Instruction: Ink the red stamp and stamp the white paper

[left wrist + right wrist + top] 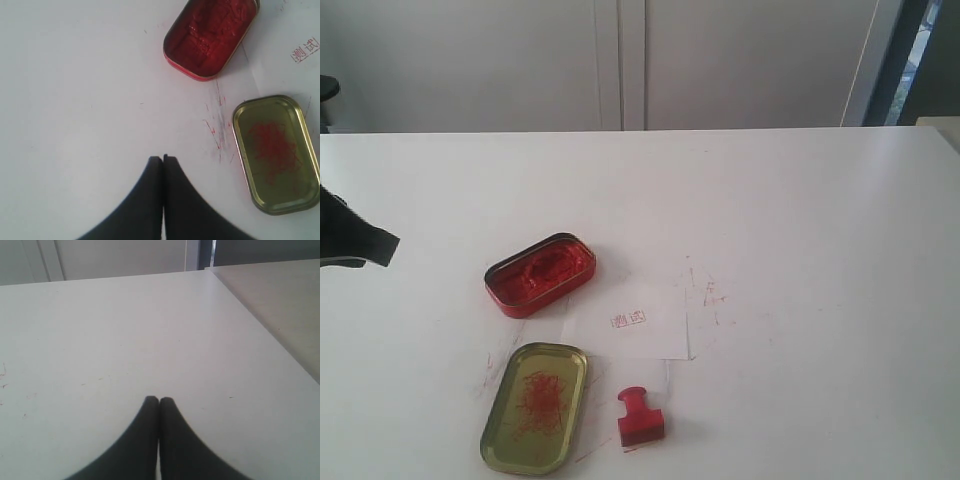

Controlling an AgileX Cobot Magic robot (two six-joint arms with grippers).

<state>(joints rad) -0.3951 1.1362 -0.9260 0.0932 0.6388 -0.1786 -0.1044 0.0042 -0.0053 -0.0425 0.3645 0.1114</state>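
A: On your bench (800,220), was the white paper (655,335) stamped?
B: Yes, it bore a red mark, so I judged nothing was left. The red stamp (640,418) stood just beside the paper. Your left hand (163,159) and right hand (159,400) were closed, empty.

The table (800,220) under me is smooth, matt white, scuffed with thin red ink marks. The ink tin (532,306) is glossy red metal, its pad lumpy and wet-looking. The lid (510,447) is brassy metal with a soft sheen, smeared red. The red stamp (640,420) looks like smooth plastic; the white paper (630,340) is thin and matt. My left gripper (163,160) and right gripper (159,401) are smooth, matt black.
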